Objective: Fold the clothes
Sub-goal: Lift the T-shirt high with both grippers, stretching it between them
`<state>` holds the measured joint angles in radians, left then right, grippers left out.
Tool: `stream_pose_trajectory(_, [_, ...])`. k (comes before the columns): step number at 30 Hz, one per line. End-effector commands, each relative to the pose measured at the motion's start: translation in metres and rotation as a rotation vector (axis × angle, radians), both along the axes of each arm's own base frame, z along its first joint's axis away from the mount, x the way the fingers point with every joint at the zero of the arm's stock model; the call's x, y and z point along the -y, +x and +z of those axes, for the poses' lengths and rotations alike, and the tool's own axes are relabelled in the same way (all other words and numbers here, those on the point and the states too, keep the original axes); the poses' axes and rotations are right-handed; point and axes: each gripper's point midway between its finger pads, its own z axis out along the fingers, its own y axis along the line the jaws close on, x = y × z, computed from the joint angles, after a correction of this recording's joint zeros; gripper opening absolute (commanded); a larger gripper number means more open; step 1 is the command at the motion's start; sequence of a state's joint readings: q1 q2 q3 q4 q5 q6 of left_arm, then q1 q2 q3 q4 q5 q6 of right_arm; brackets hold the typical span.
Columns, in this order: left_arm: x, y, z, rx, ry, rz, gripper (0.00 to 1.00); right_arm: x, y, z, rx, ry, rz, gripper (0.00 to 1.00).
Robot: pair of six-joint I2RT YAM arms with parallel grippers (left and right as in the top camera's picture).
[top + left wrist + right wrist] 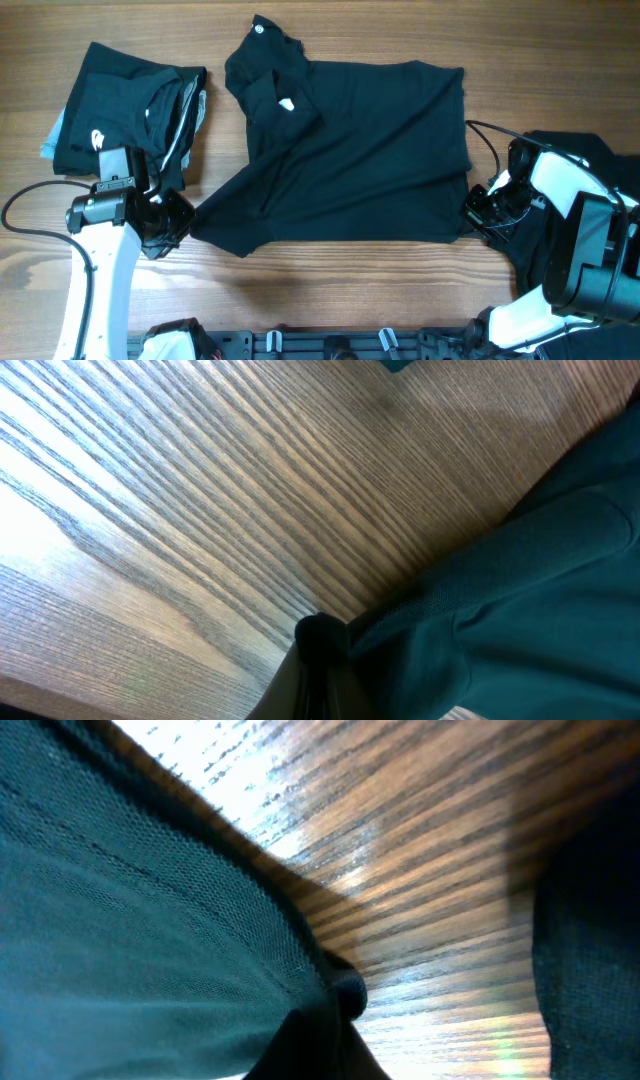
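Observation:
A black shirt (350, 150) lies spread over the middle of the table, one sleeve folded back with a small white logo (287, 104). My left gripper (178, 218) is shut on the shirt's near left corner; its wrist view shows the dark fabric (520, 610) pinched at the fingertips (322, 635). At the near right corner my right gripper (476, 210) is shut on the shirt's edge, and its wrist view has the cloth (130, 950) running into the closed fingertips (345, 995). A folded black garment (125, 110) lies at the far left.
More black cloth (590, 170) lies under and behind the right arm at the right edge. A black cable (490, 135) loops from the right arm beside the shirt. The wooden table (350, 285) shows bare along the front, with a black rail (330, 345) at its near edge.

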<state>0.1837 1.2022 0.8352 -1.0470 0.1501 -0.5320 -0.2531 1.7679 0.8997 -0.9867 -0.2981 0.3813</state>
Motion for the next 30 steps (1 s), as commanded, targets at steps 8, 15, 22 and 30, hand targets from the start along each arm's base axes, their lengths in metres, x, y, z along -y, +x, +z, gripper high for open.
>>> stream_pose_trajectory(8, [0.001, 0.041, 0.128, 0.365, 0.028, -0.068, 0.04, 0.026, 0.061, 0.128, 0.286, -0.117, 0.095, 0.04])
stream_pose_trajectory(15, [-0.009, 0.035, 0.314, 0.858, 0.201, -0.041, 0.04, 0.03, 0.071, 0.281, 0.642, -0.235, 0.086, 0.04])
stream_pose_trajectory(22, [-0.046, -0.032, 0.44, 1.161, 0.515, 0.152, 0.04, 0.028, 0.055, 0.386, 0.899, -0.332, 0.071, 0.04])
stream_pose_trajectory(30, [-0.055, -0.041, 0.448, 1.143, 0.592, 0.167, 0.04, 0.028, 0.052, 0.417, 0.993, -0.359, 0.04, 0.04])
